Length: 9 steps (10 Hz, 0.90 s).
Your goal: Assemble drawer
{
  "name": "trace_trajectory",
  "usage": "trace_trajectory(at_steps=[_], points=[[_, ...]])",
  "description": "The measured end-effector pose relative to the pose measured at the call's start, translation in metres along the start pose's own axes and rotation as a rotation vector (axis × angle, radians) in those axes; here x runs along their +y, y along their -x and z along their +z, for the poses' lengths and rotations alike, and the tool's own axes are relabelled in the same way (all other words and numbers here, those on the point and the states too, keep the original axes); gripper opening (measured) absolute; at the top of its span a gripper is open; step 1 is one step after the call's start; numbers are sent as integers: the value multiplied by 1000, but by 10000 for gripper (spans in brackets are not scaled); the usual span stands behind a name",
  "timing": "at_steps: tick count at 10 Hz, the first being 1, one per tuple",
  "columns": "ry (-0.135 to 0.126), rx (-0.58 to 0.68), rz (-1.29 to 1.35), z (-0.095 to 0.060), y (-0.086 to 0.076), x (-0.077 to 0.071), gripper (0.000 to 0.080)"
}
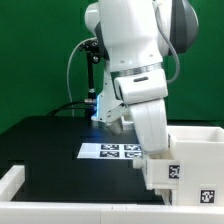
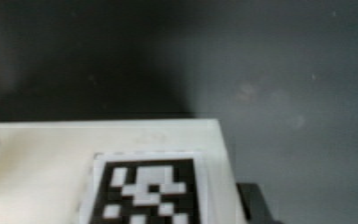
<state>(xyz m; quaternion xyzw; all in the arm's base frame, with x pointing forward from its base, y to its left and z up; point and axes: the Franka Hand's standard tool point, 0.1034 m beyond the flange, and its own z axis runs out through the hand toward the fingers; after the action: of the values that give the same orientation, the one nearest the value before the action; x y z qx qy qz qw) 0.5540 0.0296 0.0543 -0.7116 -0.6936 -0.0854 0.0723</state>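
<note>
Roughly, one marker board (image 1: 110,150), one large white box (image 1: 190,165), pincer hidden, state unclear.

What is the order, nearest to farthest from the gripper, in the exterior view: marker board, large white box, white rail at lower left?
1. large white box, on the exterior view's right, right by the gripper.
2. marker board, centre of the table.
3. white rail, lower left corner.

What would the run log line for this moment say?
arm: low over table | gripper: hidden | large white box: exterior view's right | marker board: flat on table | drawer: open
</note>
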Motion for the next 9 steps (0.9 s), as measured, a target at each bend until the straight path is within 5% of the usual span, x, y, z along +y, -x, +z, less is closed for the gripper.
trace_trajectory(at_steps=[4, 6, 7, 8, 9], points=[[-5, -2, 3, -2, 3, 0, 38], [-18, -28, -7, -29, 1, 5, 410], [-32, -38, -10, -40, 2, 5, 410], [-37, -54, -11, -57, 4, 9, 584], [-37, -62, -14, -67, 10, 13, 584]])
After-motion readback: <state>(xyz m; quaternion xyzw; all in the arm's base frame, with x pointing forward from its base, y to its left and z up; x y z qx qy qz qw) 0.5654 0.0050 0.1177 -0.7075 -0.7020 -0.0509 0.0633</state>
